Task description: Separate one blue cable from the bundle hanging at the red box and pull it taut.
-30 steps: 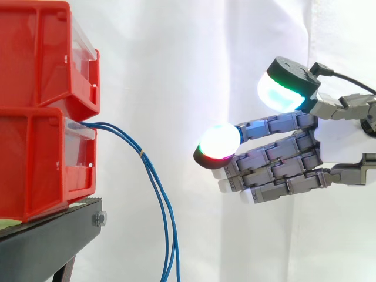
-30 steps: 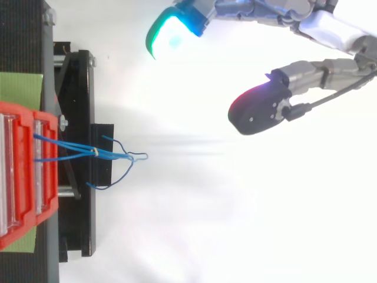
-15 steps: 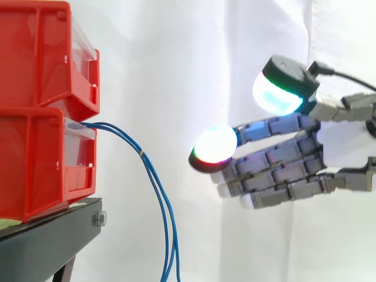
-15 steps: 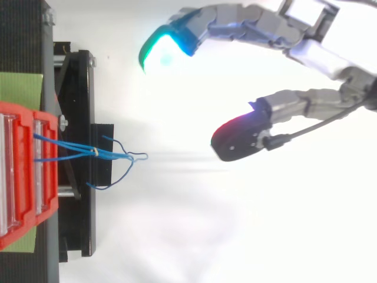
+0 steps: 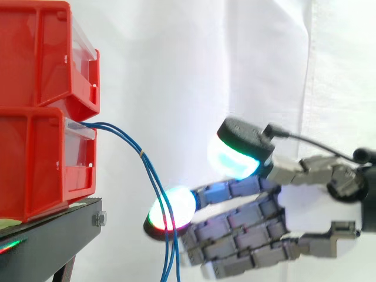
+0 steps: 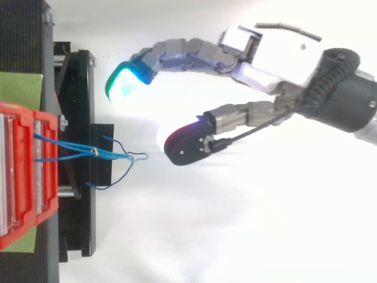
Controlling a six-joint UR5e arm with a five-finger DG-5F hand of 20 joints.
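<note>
Side view: blue cables (image 5: 154, 176) are seen leaving the lower red box (image 5: 35, 158) at the left and hanging down past a black stand (image 5: 47, 235). The hand (image 5: 252, 229) is held to the right, fingers nearly straight, thumb raised well apart, nothing grasped. One glowing fingertip (image 5: 182, 202) overlaps the cables; contact cannot be judged here.

Top view: the blue cables (image 6: 88, 152) are shown just left of the thumb pad (image 6: 182, 146), apparently with a gap. The approach is judged in hand; next, a single strand must be pinched free and drawn rightward.
</note>
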